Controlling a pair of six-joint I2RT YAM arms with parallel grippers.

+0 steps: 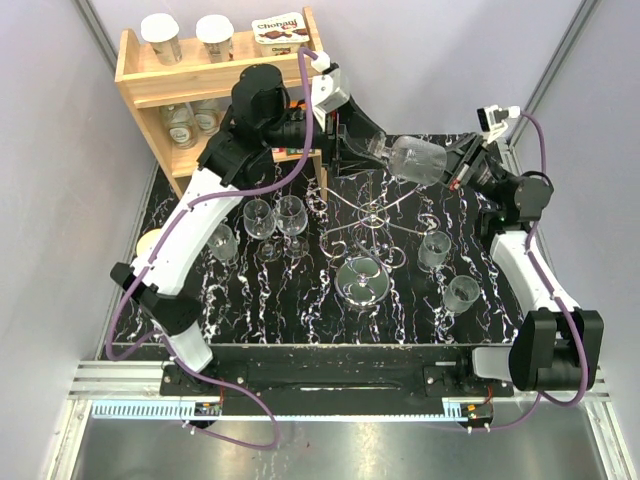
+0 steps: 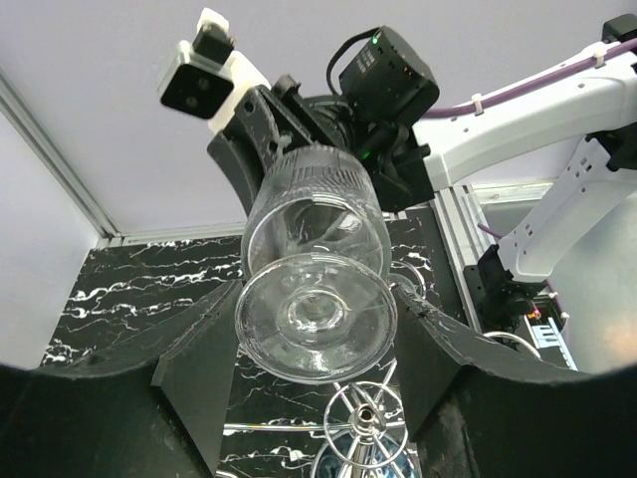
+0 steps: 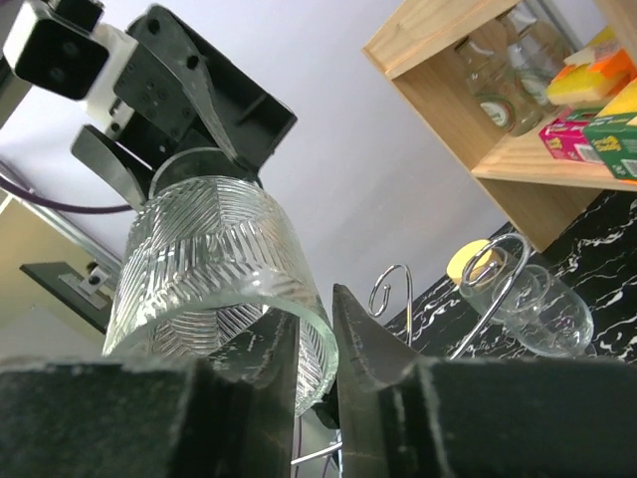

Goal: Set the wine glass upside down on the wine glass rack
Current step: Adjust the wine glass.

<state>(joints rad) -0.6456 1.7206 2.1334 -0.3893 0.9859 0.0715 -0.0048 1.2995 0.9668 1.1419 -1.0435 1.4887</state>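
Above the far half of the table (image 1: 300, 320), between the two arms: the right claw (image 3: 317, 324) is clenched on the rim of the wine glass (image 1: 415, 158). One finger is inside the bowl and one outside, with the ribbed wall pinched between them. The left claw (image 2: 317, 291) meets the glass from the other end. Its jaws stand wide and bracket the round foot, whose edge appears to touch both fingers (image 2: 201, 366), so it is read as grasping the foot. The glass thus lies on its side in the air, foot toward the wooden shelf (image 1: 135, 75) and mouth toward the right arm. It hangs above the far side of the wine glass rack (image 1: 361, 279) and touches none of the wire arms.

Judged step: a mid-air transfer from rim grip to foot grip. Done well, the left claw bears squarely on the foot before the right claw lets go. The finger inside the bowl should draw out along the glass's axis, so as not to lever the rim. The left wrist would then roll until the bowl hangs mouth-down, and the stem would enter a scroll arm from its open side, foot resting on the wire.

Legible writing: "Chobani" on the tub lid (image 1: 280, 28) atop the shelf. Labels on the jars (image 3: 488, 70) and coloured boxes (image 3: 577, 134) are too small to read.
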